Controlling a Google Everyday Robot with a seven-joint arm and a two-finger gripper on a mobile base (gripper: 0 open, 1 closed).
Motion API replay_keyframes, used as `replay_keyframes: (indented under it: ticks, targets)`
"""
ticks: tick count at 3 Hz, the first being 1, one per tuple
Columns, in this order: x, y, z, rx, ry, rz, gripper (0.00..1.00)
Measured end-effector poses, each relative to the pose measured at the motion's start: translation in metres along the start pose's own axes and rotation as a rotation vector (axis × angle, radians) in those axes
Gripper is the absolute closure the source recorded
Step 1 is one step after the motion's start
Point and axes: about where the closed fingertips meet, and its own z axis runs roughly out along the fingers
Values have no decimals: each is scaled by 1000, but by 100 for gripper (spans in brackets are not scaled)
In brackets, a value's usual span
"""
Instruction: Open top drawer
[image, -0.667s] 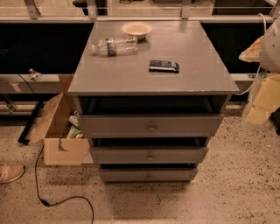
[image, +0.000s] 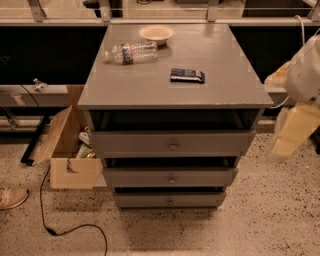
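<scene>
The top drawer (image: 172, 142) is the widest grey drawer front of the grey cabinet, with a small round metal knob (image: 173, 146) at its centre and a dark gap above it. Two narrower drawer fronts (image: 170, 177) sit below it. My gripper (image: 289, 136) shows as a blurred cream and white shape at the right edge. It hangs to the right of the cabinet at about the height of the top drawer, apart from it and well away from the knob.
On the cabinet top (image: 130, 87) lie a plastic bottle (image: 131, 52), a shallow bowl (image: 156, 33) and a dark flat packet (image: 187, 75). An open cardboard box (image: 67, 150) stands on the floor at the left, with a black cable (image: 55, 230) and a shoe (image: 11, 197).
My gripper has moved slightly down at the right of the cabinet. The drawers and the things on top have not moved.
</scene>
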Motion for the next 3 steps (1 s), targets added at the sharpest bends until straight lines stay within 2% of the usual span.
replay_keyframes:
  ticks: [1, 2, 3]
  targets:
    - [12, 26, 92, -114, -47, -8, 0]
    - [20, 45, 148, -209, -73, 4, 0]
    - [20, 45, 148, -210, -72, 3, 0]
